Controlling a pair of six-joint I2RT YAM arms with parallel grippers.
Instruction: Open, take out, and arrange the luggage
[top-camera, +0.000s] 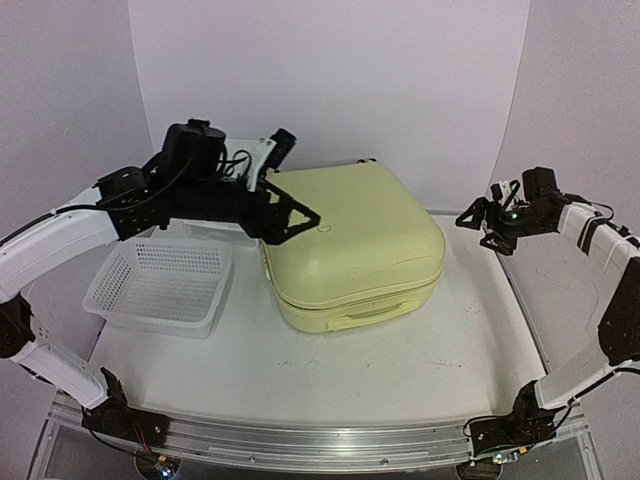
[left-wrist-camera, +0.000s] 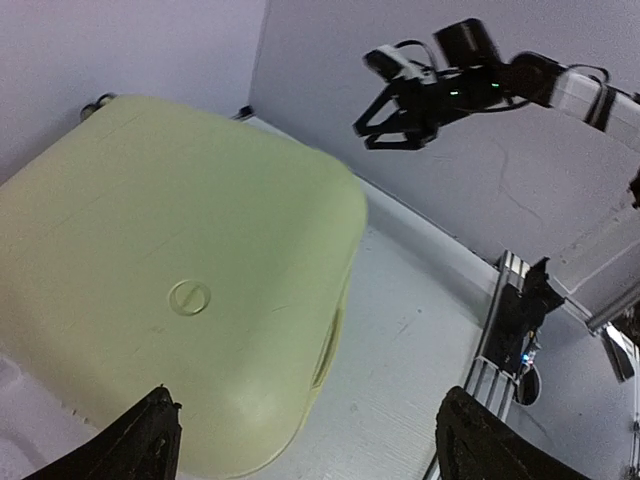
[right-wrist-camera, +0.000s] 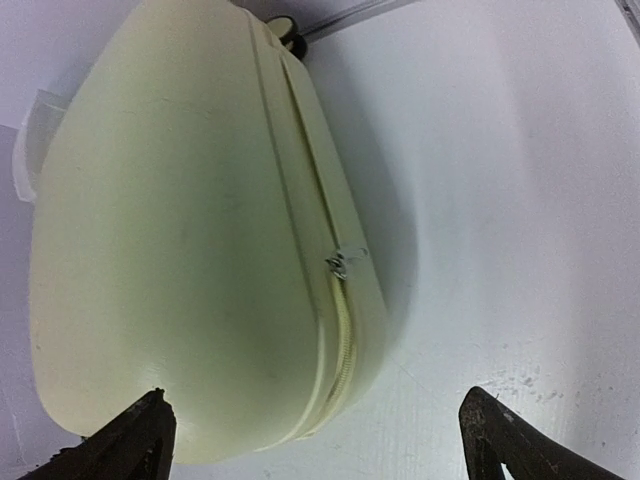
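Nearest us, the table (top-camera: 330, 385) shows bare in front of the luggage (top-camera: 355, 245). It lies flat and closed, its lid just below and to the right of the left gripper (top-camera: 295, 218) and well off to the left of the right gripper (top-camera: 478, 228). Both grippers stand wide open and hold nothing. We judge the shell stiff, smooth and rather slippery. It is too broad for either gripper to span and so bulky that it is better pushed or hinged than lifted. So the holds are the small parts. One is the recessed handle (top-camera: 372, 312) on the side toward us, nearer than both grippers. The other is the zipper pull (right-wrist-camera: 343, 262), a small metal tab partway along the seam (right-wrist-camera: 340, 350) straight ahead of the right gripper, thin and apt to slip from the fingers. We cannot tell whether the zip is run open on either side of that tab. To the left of the left gripper and lower down, the white basket (top-camera: 160, 285) sits near the luggage's flank, so room is tight there. Beneath the right gripper, bare table runs to the edge. Beyond both grippers a wheel (right-wrist-camera: 290, 42) comes close to the back wall (top-camera: 330, 80), so a lid swinging that way would have little room.
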